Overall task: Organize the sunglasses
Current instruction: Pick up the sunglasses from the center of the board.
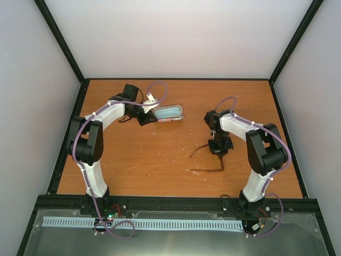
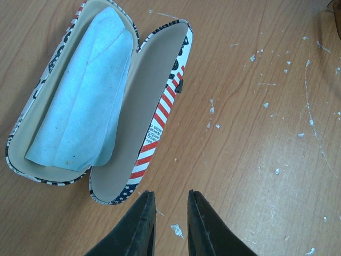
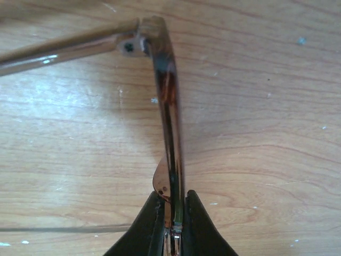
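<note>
Sunglasses [image 3: 169,106] sat pinched at the frame front in the closed right gripper [image 3: 173,197], temples unfolded and trailing leftward. The open striped case [image 1: 170,113] lay well to their far left, lengthwise left-to-right, just beside the empty, barely parted left gripper [image 2: 170,200].

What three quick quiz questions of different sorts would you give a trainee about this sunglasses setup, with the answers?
1. True or false: the case lies open with the blue cloth inside it.
2. The right gripper is shut on: A the blue cloth, B the sunglasses, C the case.
3. Fill in: the empty gripper next to the case is the ____ one.
Key: 1 true; 2 B; 3 left gripper.
</note>
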{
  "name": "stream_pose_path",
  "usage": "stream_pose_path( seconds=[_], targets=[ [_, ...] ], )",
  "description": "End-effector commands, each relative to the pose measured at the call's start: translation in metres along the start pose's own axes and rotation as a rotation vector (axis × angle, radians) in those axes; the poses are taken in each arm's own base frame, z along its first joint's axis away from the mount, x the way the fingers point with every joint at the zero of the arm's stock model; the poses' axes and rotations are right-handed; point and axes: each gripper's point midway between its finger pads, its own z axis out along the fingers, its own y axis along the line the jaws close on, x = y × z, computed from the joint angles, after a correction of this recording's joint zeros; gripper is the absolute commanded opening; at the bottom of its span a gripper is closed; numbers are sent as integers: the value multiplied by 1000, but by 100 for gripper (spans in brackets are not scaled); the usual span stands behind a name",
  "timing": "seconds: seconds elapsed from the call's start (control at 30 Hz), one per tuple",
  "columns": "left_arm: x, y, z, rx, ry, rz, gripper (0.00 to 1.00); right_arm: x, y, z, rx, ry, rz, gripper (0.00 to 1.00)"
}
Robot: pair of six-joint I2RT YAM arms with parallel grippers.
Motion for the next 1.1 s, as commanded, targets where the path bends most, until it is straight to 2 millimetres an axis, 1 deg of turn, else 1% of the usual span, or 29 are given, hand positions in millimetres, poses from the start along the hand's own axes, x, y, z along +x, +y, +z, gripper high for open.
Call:
stream_pose_path(
  seconds=[0.0, 0.07, 0.17, 0.23, 0.3, 0.37, 0.4, 0.47, 0.5, 0.57, 0.63, 0.7, 0.73, 0.83, 0.87, 0.9, 0.93, 0.97, 1.07],
  targets=[
    [-20, -1, -16, -27, -54, 37, 20, -6, -1, -2, -4, -14, 16, 3],
    [-27, -2, -19, -23, -72, 45, 20, -11, -2, -12, -3, -46, 33, 3],
    [-45, -11, -30, 4, -116, 61, 20, -25, 0, -39, -30, -145, 59, 3],
    [-62, -23, -43, 36, -162, 80, 20, -36, 3, -63, -77, -231, 76, 3],
    [-81, -39, -58, 70, -219, 106, 20, -47, 8, -88, -143, -329, 92, 3],
    [-99, -57, -71, 95, -272, 147, 19, -54, 21, -112, -277, -424, 81, 3],
    [-108, -65, -77, 98, -297, 167, 19, -56, 30, -123, -355, -467, 55, 3],
    [-122, -71, -86, 90, -344, 184, 18, -53, 51, -143, -526, -532, 6, 3],
    [-129, -69, -90, 82, -365, 179, 19, -49, 60, -156, -622, -566, -24, 3],
    [-141, -64, -94, 66, -390, 172, 19, -37, 78, -172, -792, -586, -81, 3],
    [-151, -58, -95, 63, -404, 169, 23, -28, 87, -187, -902, -610, -122, 3],
    [-164, -56, -102, 63, -439, 172, 30, -21, 94, -198, -985, -624, -156, 3],
    [-170, -55, -105, 60, -461, 174, 32, -19, 96, -202, -1010, -628, -169, 3],
    [-189, -50, -113, 38, -534, 164, 32, -14, 101, -209, -1063, -629, -193, 3],
    [-194, -48, -115, 37, -558, 165, 30, -13, 102, -211, -1076, -632, -198, 3],
    [-201, -47, -116, 37, -582, 167, 25, -12, 103, -214, -1089, -637, -204, 3],
    [-206, -52, -116, 49, -593, 170, 20, -12, 103, -217, -1097, -645, -205, 3],
    [-209, -57, -115, 63, -596, 175, 19, -11, 103, -220, -1106, -651, -207, 3],
    [-218, -80, -115, 116, -604, 202, 19, -11, 103, -225, -1108, -662, -210, 3]
  ],
)
